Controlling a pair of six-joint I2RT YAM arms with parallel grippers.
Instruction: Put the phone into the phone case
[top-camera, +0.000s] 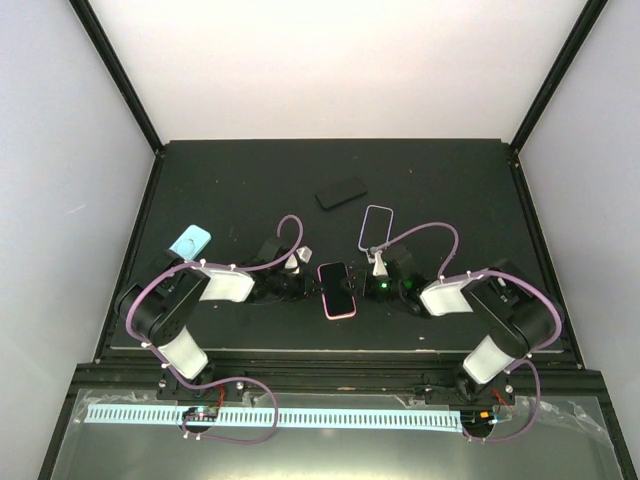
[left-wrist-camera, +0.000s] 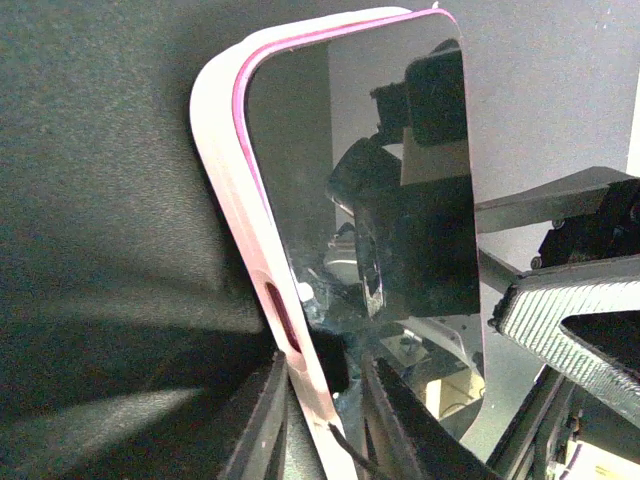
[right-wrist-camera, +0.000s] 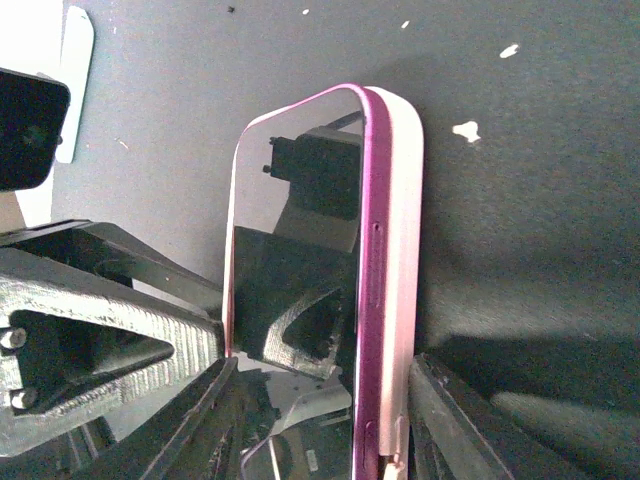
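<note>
Both wrist views look dim to me, with long shadows raking the matte black table (left-wrist-camera: 100, 150). The glossy black pink-edged phone (left-wrist-camera: 400, 200) throws back bright reflections.

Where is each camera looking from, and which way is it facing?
Top external: above and behind, looking down on table; left arm, right arm show.
Left wrist: on left arm, facing right along left tool to phone; own fingers show.
Right wrist: on right arm, facing left along right tool; own fingers show.
Shared: all see the phone.
</note>
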